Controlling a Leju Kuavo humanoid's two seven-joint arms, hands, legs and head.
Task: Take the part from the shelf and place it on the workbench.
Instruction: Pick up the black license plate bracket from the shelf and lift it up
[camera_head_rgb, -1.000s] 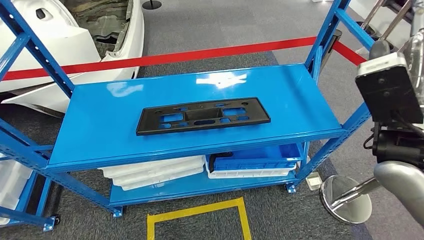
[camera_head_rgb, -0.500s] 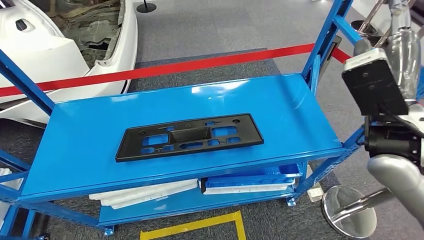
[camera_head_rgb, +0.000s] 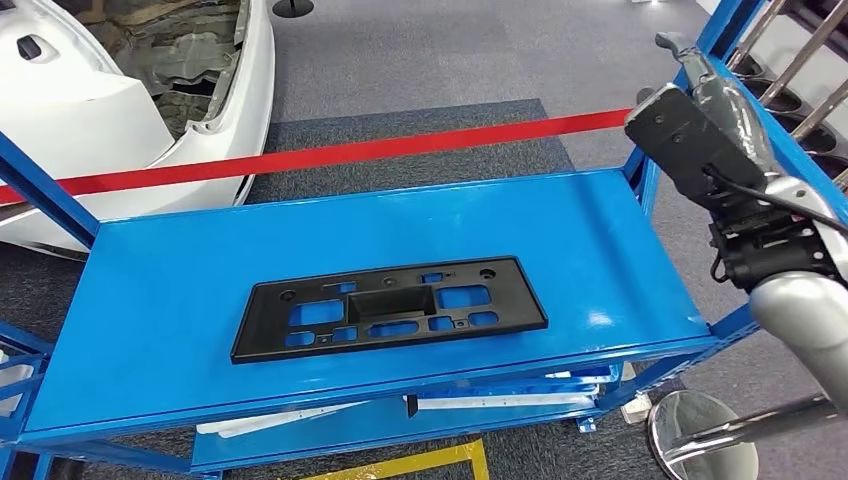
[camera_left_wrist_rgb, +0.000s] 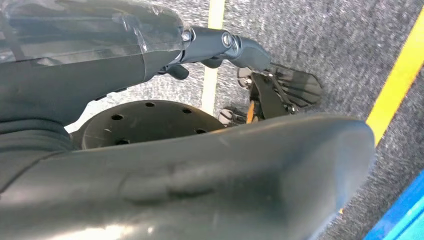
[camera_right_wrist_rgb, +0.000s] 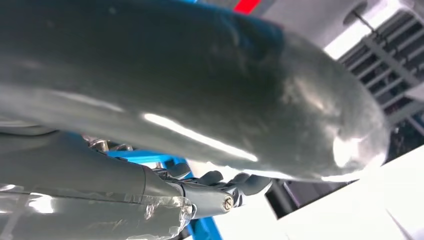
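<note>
Shelf, blue and shiny, with the black part lying flat.
You see grey carpet and red tape far off; neither hand holds anything.

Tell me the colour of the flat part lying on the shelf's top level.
Black. The part is a flat black plate with cut-outs, lying on the blue shelf; the head view shows it best.

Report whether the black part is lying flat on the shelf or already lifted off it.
Lying flat. The black part rests full-length on the blue shelf's top deck, untouched; the right hand is raised at the shelf's right end.
</note>
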